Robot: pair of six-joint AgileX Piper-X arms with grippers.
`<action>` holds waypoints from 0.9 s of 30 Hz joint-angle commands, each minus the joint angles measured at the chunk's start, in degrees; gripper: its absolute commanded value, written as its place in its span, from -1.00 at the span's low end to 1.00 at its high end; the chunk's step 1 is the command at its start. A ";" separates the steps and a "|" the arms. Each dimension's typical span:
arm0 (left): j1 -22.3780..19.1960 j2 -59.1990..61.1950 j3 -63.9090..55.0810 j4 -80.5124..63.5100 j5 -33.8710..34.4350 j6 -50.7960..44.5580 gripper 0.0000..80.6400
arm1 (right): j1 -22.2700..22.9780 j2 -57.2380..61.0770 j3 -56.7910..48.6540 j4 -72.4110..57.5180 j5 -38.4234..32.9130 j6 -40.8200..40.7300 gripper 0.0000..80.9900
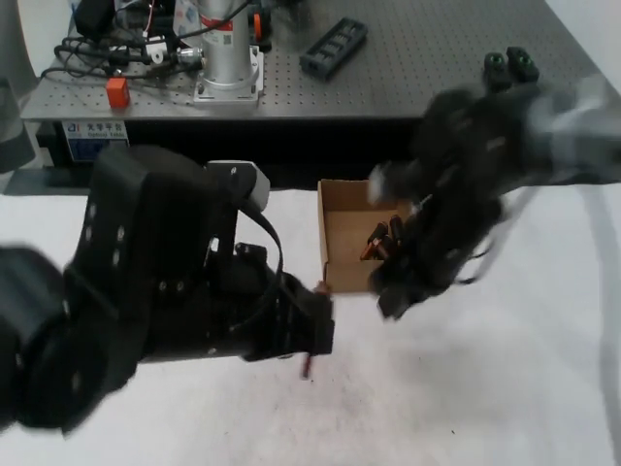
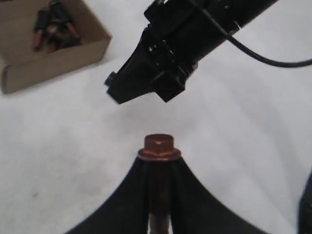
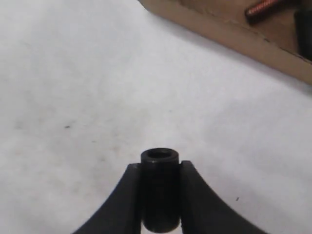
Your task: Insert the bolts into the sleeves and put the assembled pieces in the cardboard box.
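White cloth (image 3: 73, 97) beneath bolt (image 2: 159, 146) and sleeve (image 3: 160, 187), each between jaws.

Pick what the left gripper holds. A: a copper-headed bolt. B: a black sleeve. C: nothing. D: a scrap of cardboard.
A: in the left wrist view the left gripper is shut on a bolt with a copper-coloured hex head; the sleeve sits in the right gripper.

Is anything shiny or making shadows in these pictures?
Left wrist view: the bolt's coppery head gleams softly, and a faint grey shadow lies on the white cloth under the right gripper. Right wrist view: the black sleeve's rim catches a little light; no hard glare.
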 commanded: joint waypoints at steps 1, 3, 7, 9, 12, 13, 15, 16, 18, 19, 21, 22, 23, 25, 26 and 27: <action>0.10 -0.68 3.78 -15.65 3.61 -6.93 -0.98 | -5.02 -20.86 15.07 -8.06 -16.59 4.92 -0.87; 0.10 -0.68 6.64 -24.97 4.61 -11.00 -0.98 | -5.48 -28.99 23.30 -13.31 -22.67 7.21 -0.87; 0.10 -0.68 9.04 -35.27 7.41 -17.26 -0.98 | -2.44 -40.95 38.02 -24.87 -31.29 14.26 -0.87; 0.10 0.06 8.84 -36.87 8.95 -19.07 -0.98 | 1.02 -44.62 44.19 -32.89 -33.15 19.34 -0.87; 0.10 1.18 8.85 -38.24 10.49 -20.58 -0.98 | 5.63 -46.71 49.53 -45.88 -33.21 25.64 -0.87; 0.10 1.51 8.85 -38.24 10.98 -20.88 -0.98 | 7.36 -46.77 50.72 -50.44 -32.74 28.28 -0.87; 0.10 2.10 8.85 -38.24 11.80 -21.43 -0.98 | 9.20 -46.62 51.66 -56.42 -29.83 31.18 -0.87; 0.10 2.24 8.85 -38.24 12.41 -21.41 -0.98 | 9.84 -46.62 51.64 -57.81 -27.45 31.63 -0.87; 0.10 2.27 8.85 -38.14 12.44 -21.41 -0.98 | 10.33 -46.62 51.56 -60.99 -25.07 32.27 -0.87; 0.10 2.27 8.85 -38.14 12.44 -21.41 -0.98 | 10.30 -46.62 51.56 -62.72 -25.02 32.37 -0.87; 0.10 2.27 8.85 -38.20 11.97 -21.41 -0.98 | 10.30 -46.62 51.56 -64.79 -25.03 32.82 -0.87; 0.10 2.27 8.85 -38.20 11.97 -21.41 -0.98 | 10.30 -46.62 51.56 -65.42 -25.03 33.40 -0.87; 0.10 2.27 8.85 -38.20 11.97 -21.41 -0.98 | 10.30 -46.62 51.56 -65.84 -25.03 33.68 -0.87; 0.10 2.27 8.85 -38.20 11.97 -21.41 -0.98 | 10.30 -46.62 51.56 -66.54 -25.21 33.67 -0.87; 0.10 2.27 8.85 -38.20 11.97 -21.41 -0.98 | 10.30 -46.62 51.56 -66.71 -25.70 33.67 -0.87; 0.10 2.27 8.85 -38.20 11.97 -21.41 -0.98 | 10.30 -46.62 51.56 -66.80 -26.48 33.67 -0.87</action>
